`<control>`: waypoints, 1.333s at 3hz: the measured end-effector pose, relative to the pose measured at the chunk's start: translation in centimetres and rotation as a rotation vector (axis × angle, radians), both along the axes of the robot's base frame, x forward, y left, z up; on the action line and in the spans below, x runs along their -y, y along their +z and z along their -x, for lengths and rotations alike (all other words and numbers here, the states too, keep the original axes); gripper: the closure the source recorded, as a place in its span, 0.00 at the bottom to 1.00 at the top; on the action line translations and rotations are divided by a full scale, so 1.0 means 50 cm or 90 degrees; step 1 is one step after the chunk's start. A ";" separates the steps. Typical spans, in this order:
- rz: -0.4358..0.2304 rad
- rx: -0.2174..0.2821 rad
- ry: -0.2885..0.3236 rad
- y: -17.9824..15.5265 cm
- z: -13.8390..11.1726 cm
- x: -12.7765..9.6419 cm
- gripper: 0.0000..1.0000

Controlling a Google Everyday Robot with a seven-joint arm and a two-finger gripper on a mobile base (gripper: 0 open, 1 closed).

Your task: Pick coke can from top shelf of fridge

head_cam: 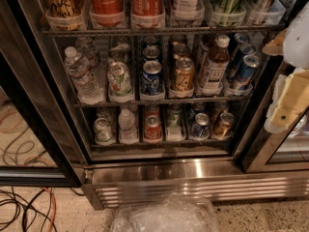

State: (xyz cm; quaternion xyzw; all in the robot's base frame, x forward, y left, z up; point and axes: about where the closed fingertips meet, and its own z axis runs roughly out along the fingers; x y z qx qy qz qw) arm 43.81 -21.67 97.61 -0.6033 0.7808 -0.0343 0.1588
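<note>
I have the gripper (289, 100) at the far right edge of the view, in front of the right door frame (256, 124) and level with the middle rack. It is wide open. The coke can (106, 3) stands on the top shelf (159, 31) of the fridge (164, 170), left of centre, with its upper part cut off by the top of the view. It is well apart from the gripper, up and to the left.

A second red can (147, 1) stands just beside it on the right and a gold-orange can (60, 4) on its left. A loose approach could nudge a neighbour or close on the wrong can. Each can sits in a clear plastic tray (107, 21), and I judge its front lip could catch the can if I pull straight out without lifting. Sweeping in from the right, the arm could clip the door frame.
</note>
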 end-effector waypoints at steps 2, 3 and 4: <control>-0.013 0.008 0.010 -0.003 -0.005 -0.023 0.00; -0.055 0.010 0.072 -0.022 -0.021 -0.101 0.00; -0.118 0.033 0.079 -0.018 -0.019 -0.179 0.00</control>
